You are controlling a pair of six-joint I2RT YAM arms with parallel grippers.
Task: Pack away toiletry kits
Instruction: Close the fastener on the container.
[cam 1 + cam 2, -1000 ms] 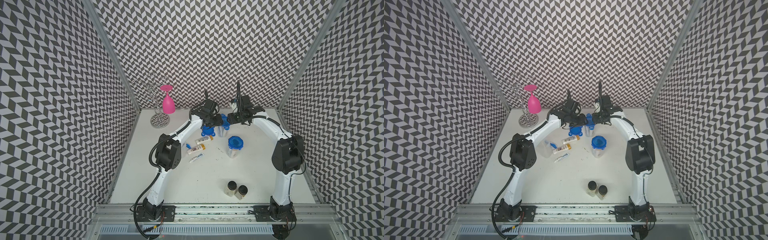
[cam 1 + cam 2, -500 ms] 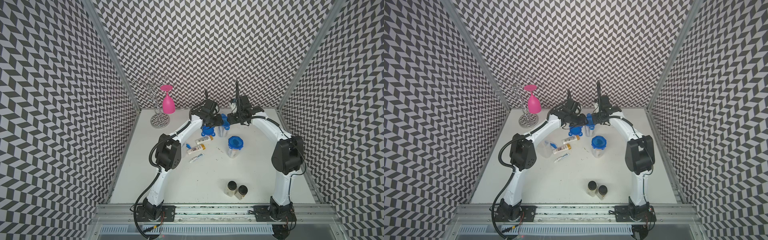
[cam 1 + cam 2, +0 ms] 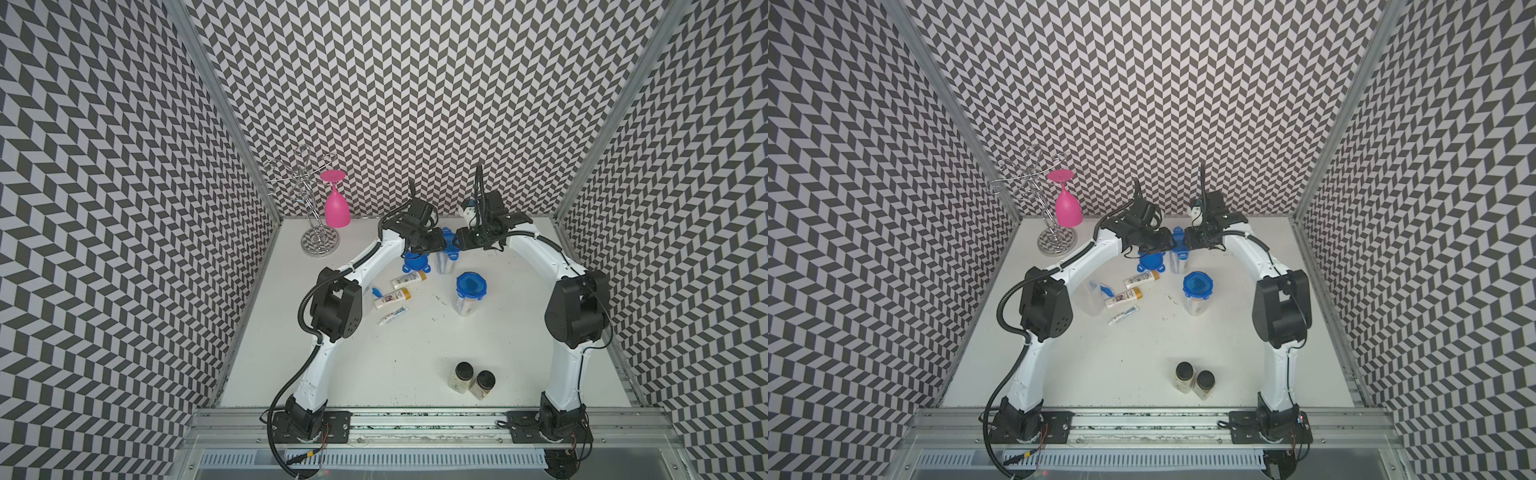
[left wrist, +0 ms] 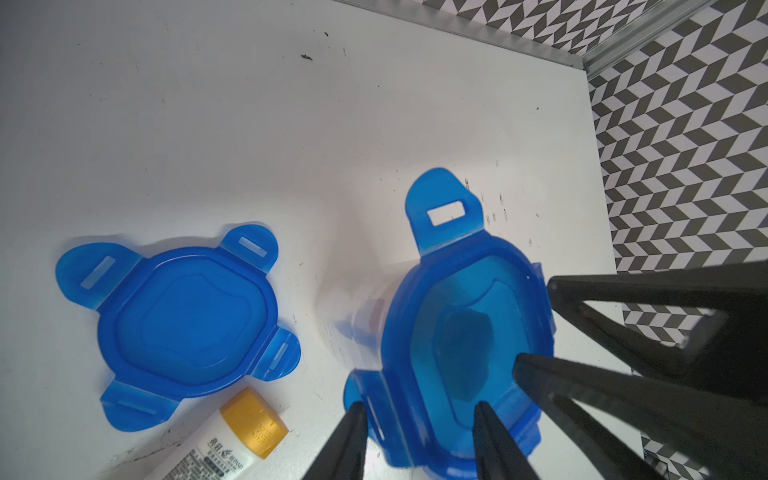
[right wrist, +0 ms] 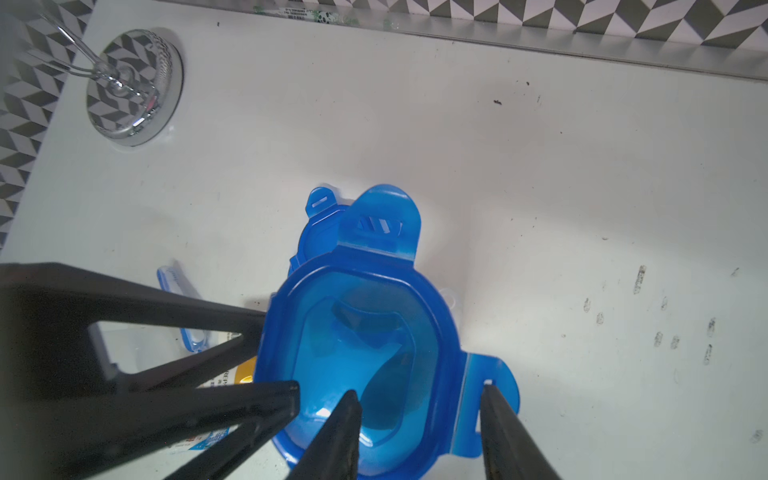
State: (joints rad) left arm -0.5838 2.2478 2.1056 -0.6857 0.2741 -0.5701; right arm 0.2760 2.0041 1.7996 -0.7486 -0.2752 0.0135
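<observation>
Now left tool (image 4: 417, 405) and right tool (image 5: 419, 390) astride the tub lid (image 4: 465, 332); clamped or apart, unclear.

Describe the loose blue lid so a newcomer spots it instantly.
Start at the pink glass by the back wall, then find the left arm's far end. Right by it, next to a gold-capped bottle, lies the loose blue lid. Unlike the lidded tub beside it, it lies flat on the table, nothing beneath.

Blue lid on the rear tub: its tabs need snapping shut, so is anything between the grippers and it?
Nothing visible does. The left gripper and the right gripper both sit at the blue lid on the rear tub, jaws apart over its rim.
</observation>
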